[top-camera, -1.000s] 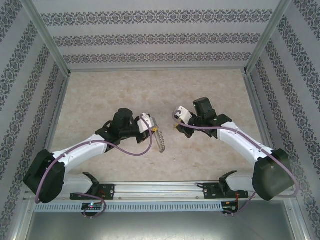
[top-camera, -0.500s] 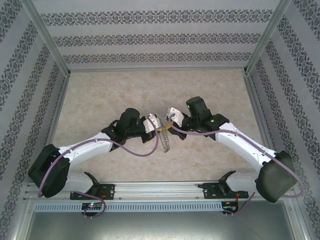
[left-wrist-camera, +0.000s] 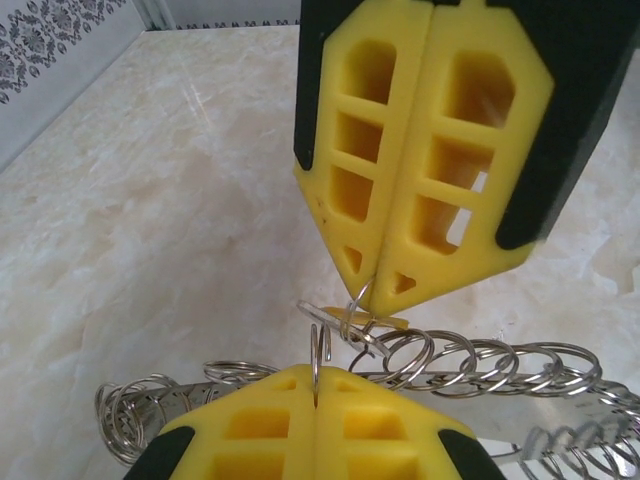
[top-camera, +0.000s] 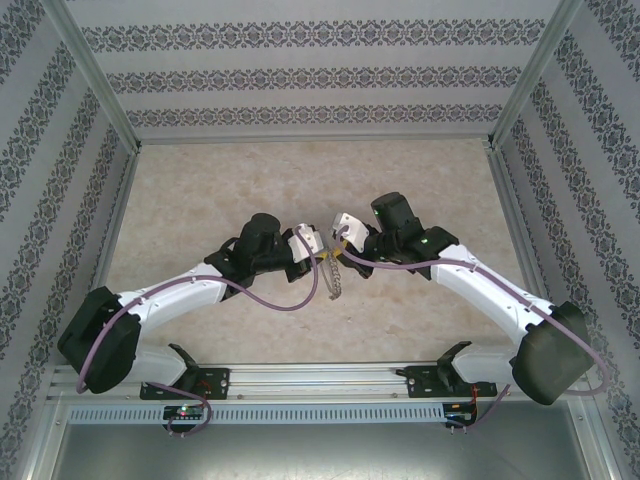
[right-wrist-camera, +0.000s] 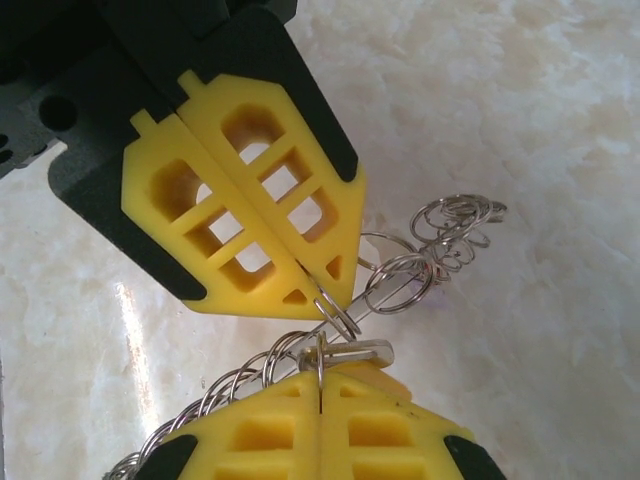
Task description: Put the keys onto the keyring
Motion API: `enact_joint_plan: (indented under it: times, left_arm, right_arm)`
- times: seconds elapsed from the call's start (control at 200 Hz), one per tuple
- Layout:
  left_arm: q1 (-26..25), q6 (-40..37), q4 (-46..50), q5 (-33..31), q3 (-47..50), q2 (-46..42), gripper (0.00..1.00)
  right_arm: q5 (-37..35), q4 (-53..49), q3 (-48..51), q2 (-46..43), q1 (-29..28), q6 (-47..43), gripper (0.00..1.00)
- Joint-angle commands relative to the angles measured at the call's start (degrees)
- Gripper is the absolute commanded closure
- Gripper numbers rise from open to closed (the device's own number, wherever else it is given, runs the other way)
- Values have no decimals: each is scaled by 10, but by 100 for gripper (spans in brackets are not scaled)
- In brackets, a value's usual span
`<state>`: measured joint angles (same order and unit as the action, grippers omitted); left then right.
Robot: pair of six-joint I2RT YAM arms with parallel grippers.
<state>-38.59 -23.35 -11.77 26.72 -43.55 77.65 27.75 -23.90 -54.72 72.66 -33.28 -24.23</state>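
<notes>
We see a table top point(top-camera: 200, 190) with a beige, marble-like pattern, pale and a little glossy, and in the left wrist view the same surface point(left-wrist-camera: 150, 200) runs to a low wall point(left-wrist-camera: 50, 40). A back wall point(top-camera: 320, 70), a left wall point(top-camera: 50, 150) and a right wall point(top-camera: 590, 150) close it in, all white with dark ornamental bands, and slanted metal posts point(top-camera: 95, 70) stand at the corners. Along the near edge lies a metal rail point(top-camera: 320, 378), below it a perforated strip point(top-camera: 320, 412) and a grey sheet point(top-camera: 320, 450).
</notes>
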Motion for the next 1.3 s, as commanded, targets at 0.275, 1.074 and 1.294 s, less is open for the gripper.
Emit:
enact_joint_plan:
  times: [0.275,1.074,1.294]
  left_arm:
    - [-14,30,-57,9,-20,9,100]
    - [-18,13,-141,20,31,-41,100]
    - [-19,17,-176,25,44,-53,100]
  right_arm:
    - [-39,-23,-50,25,-19,19,100]
    - [60,-32,-53,63,67,132,100]
    - [172,-91,-78,84,90,106,100]
